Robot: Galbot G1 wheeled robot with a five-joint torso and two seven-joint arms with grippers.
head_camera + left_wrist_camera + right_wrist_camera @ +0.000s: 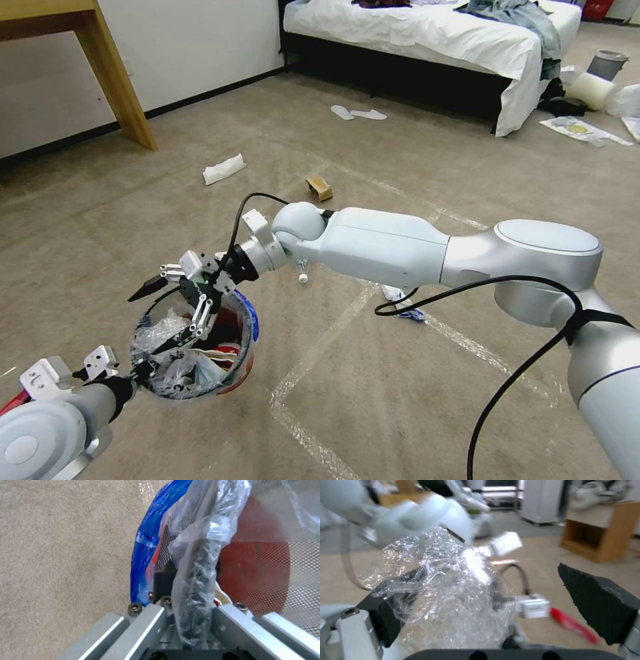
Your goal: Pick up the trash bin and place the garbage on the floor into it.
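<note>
The trash bin (233, 373), red-orange with a clear liner and blue edge, hangs just above the floor (400, 413). My left gripper (141, 371) is shut on its near rim; in the left wrist view the rim and bunched liner (195, 585) sit between the fingers (151, 620). My right gripper (157, 313) is open over the bin mouth, neither finger reaching inside. Clear plastic film (446, 590) clings to one of its pads; the other pad (603, 607) is bare. Garbage on the carpet: a white tissue (224, 169), a brown carton (319, 187), a small bottle (303, 270), a blue-white scrap (403, 298).
A wooden table leg (117, 80) stands at the far left. A bed (427, 40) is at the back with slippers (359, 114) in front of it. A grey bin (607, 65) and more clutter sit at the far right. A red item (573, 625) lies near the left arm.
</note>
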